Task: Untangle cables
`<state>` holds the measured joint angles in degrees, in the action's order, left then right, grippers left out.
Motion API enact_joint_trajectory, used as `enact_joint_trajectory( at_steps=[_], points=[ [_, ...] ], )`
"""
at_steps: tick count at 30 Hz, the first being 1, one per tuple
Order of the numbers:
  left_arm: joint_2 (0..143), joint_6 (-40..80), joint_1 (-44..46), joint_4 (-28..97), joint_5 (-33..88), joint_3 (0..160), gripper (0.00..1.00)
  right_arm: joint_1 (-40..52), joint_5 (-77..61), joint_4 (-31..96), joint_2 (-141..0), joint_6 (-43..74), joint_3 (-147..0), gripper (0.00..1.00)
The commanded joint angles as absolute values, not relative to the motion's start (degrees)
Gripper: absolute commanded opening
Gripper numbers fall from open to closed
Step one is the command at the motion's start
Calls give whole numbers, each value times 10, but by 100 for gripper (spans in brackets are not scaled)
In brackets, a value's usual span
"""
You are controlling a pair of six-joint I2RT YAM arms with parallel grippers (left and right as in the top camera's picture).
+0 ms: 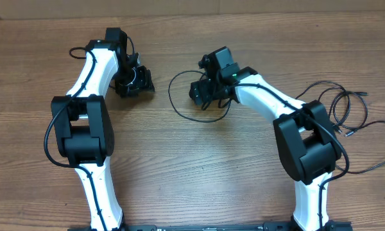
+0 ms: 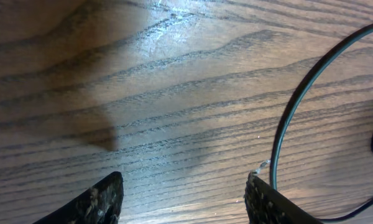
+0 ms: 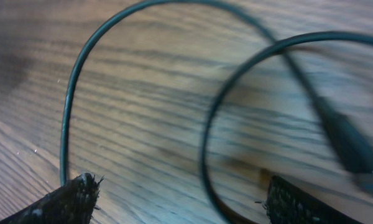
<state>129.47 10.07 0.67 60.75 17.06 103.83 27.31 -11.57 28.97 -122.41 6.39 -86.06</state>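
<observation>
Right fingers (image 3: 65, 204) gape wide, holding nothing, with the thin black cable loop (image 3: 202, 155) lying between them on the brown wooden tabletop (image 3: 143, 124). Left fingers (image 2: 102, 200), parted and empty, have cable just outside one tip. Closing on both strands could tighten the tangle.

**Wood table under soft light**

Across all of your views the background is a table (image 1: 192, 186) of brown wood with dark, wavy grain. In your left wrist view a pale glare (image 2: 165, 28) lies on the grain, with a soft-edged shadow (image 2: 81, 81) beside it.
</observation>
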Motion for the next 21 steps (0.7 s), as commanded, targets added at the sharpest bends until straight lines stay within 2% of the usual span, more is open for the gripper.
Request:
enact_joint_trajectory(
  at_steps=[1, 16, 21],
  points=[
    [1300, 88, 8, 606, 180, 1032, 62, 299, -117, 284, -1243, 59, -864, 86],
    [1300, 88, 8, 606, 178, 1032, 65, 386, -116, 285, -1253, 59, -858, 87],
    [1300, 88, 8, 606, 178, 1032, 65, 399, -85, 285, -1253, 59, -858, 83]
  ],
)
